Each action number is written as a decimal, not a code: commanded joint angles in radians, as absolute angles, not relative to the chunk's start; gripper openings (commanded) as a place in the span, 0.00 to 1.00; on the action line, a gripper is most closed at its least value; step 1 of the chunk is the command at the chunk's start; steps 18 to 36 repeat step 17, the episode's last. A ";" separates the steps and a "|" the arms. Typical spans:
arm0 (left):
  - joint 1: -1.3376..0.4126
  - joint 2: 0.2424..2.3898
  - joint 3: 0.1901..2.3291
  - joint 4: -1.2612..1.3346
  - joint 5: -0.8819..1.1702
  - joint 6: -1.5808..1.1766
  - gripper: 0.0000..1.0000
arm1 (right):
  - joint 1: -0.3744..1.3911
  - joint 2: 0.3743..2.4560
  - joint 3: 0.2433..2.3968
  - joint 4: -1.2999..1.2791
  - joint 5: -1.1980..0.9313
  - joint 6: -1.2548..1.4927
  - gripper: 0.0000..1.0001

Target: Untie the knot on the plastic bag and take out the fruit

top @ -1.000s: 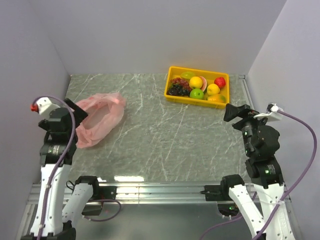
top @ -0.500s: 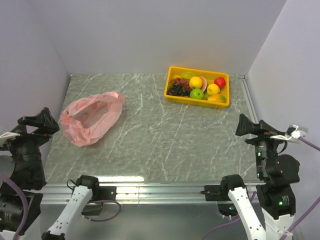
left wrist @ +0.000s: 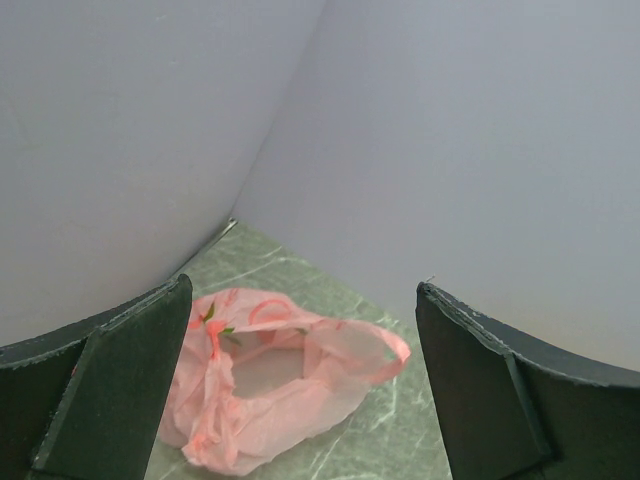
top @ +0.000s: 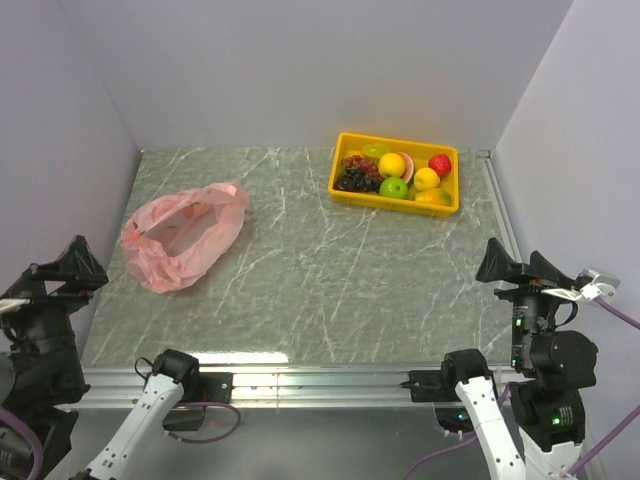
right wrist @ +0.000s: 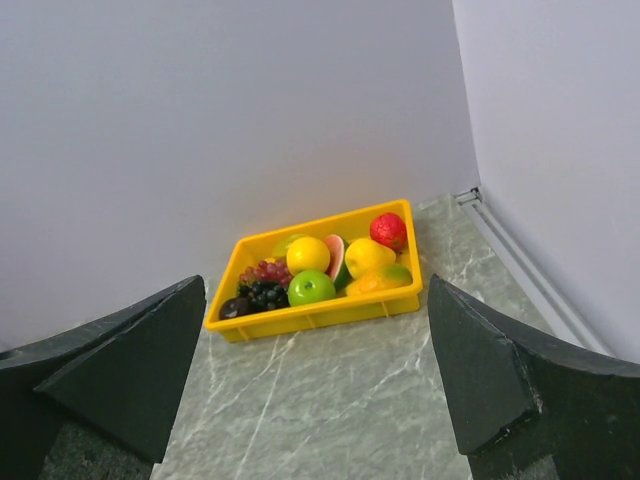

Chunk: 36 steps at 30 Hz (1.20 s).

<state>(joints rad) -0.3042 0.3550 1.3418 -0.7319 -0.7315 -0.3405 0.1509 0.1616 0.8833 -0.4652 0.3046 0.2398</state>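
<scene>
Pink and thin, the bag [top: 185,235] lies slumped on the grey marbled table [top: 300,270], well to the left of the yellow tray [top: 392,205] and nearer the arms than it. Its mouth gapes upward, and from the left wrist the bag [left wrist: 280,375] shows a loose handle loop at its right edge and a pale hollow in the middle. The fruit [top: 410,175] sits inside the tray: a red one [top: 440,164] in the far right corner, a yellow one [top: 392,164] near the middle, a green one [top: 393,187] against the near wall, another yellow one [top: 427,179] beside it and a yellow-orange piece [top: 433,196] in the near right corner. Dark grapes [top: 351,181] and a watermelon slice [right wrist: 335,256] share the left and middle of the tray [right wrist: 320,318]. The left claw [top: 60,268] hangs far to the tray's left and well nearer the arms, off the table's left edge, its jaws spread wide with nothing between them; its camera looks over the bag through that gap [left wrist: 302,285]. The right claw [top: 515,262] hovers on the near side of the tray, somewhat to its right and well apart from it, jaws likewise spread and empty, framing the tray in its own view [right wrist: 316,282].
</scene>
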 commanded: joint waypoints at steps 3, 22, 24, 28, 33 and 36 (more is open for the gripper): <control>-0.325 0.275 1.284 -0.577 -0.721 -0.282 1.00 | 0.156 0.186 0.873 -0.439 0.314 0.227 0.98; -0.342 0.229 1.207 -0.508 -0.726 -0.262 1.00 | 0.156 0.225 0.868 -0.428 0.287 0.261 0.98; -0.342 0.229 1.207 -0.508 -0.726 -0.262 1.00 | 0.156 0.225 0.868 -0.428 0.287 0.261 0.98; -0.342 0.229 1.207 -0.508 -0.726 -0.262 1.00 | 0.156 0.225 0.868 -0.428 0.287 0.261 0.98; -0.342 0.229 1.207 -0.508 -0.726 -0.262 1.00 | 0.156 0.225 0.868 -0.428 0.287 0.261 0.98; -0.342 0.229 1.207 -0.508 -0.726 -0.262 1.00 | 0.156 0.225 0.868 -0.428 0.287 0.261 0.98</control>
